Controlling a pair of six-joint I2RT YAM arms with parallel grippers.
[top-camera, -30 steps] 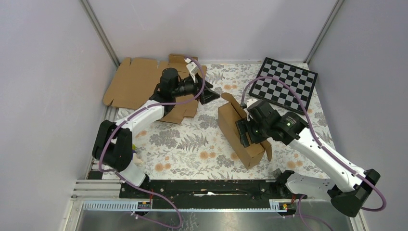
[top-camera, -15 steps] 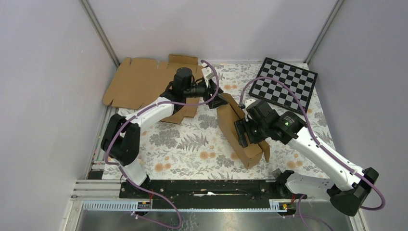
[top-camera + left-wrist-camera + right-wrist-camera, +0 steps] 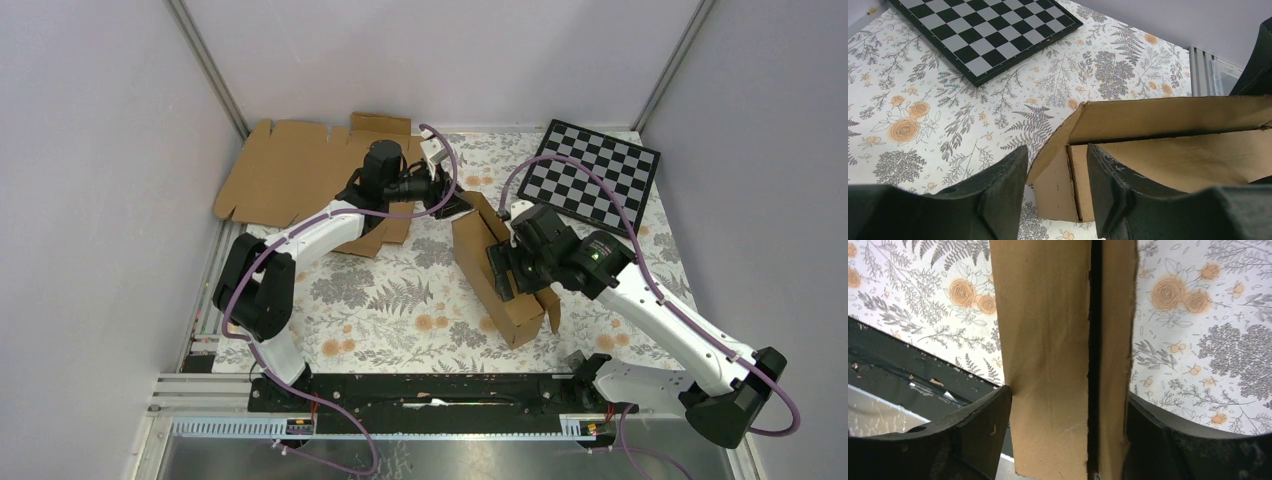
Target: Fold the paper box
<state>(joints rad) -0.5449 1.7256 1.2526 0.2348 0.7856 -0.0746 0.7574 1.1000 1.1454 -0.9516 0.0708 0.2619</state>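
The paper box [image 3: 478, 268] stands partly folded on its side in the middle of the floral table. My right gripper [image 3: 518, 270] is shut on its doubled upper walls; in the right wrist view the box [image 3: 1048, 340] fills the gap of the gripper [image 3: 1068, 407], with both fingers [image 3: 983, 412] pressed against the cardboard. My left gripper [image 3: 455, 208] is open at the box's far end. In the left wrist view the gripper [image 3: 1055, 155] has the box's [image 3: 1168, 150] end flap corner between its spread fingers, without touching it.
A flat brown cardboard sheet [image 3: 290, 170] lies at the back left under the left arm. The checkerboard [image 3: 600, 175] lies at the back right, also in the left wrist view [image 3: 983, 30]. Grey walls enclose three sides; a black rail [image 3: 420, 390] runs along the front.
My left arm has moved slightly right at the far end of the box. My right gripper, still holding the box, has barely moved.
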